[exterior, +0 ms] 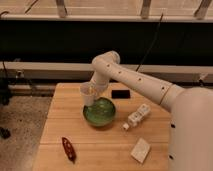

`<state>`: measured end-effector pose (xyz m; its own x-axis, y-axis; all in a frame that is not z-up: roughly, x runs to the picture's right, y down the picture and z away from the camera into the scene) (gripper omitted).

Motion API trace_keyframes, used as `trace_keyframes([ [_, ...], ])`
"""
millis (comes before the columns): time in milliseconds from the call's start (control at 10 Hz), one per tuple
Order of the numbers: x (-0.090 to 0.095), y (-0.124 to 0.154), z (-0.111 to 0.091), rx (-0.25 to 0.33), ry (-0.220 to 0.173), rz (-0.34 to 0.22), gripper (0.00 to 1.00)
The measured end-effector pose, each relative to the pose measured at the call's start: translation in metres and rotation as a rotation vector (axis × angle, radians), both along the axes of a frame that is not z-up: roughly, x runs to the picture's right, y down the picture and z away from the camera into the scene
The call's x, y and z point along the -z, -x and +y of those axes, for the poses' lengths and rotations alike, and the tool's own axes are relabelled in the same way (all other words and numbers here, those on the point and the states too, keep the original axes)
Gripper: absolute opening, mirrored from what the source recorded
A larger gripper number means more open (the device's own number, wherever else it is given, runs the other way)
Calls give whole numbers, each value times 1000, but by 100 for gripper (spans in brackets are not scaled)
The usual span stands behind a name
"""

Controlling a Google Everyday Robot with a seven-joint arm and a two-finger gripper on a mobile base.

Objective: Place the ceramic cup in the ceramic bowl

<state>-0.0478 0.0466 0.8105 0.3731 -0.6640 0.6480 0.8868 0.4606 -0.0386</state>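
Arm [135,80]: smooth white tubular shell, rounded joints, row of small dark dots along it. Gripper [95,91] at the table's [55,125] far-left part: white, blurred.

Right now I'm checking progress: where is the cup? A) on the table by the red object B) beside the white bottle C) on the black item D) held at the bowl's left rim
D: the gripper holds the cup at the left rim of the bowl, not yet set inside.
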Motion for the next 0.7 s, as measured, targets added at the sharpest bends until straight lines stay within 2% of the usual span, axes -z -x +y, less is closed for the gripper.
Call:
trace_keyframes([
  [700, -1, -17, 7, -18, 8, 8, 0],
])
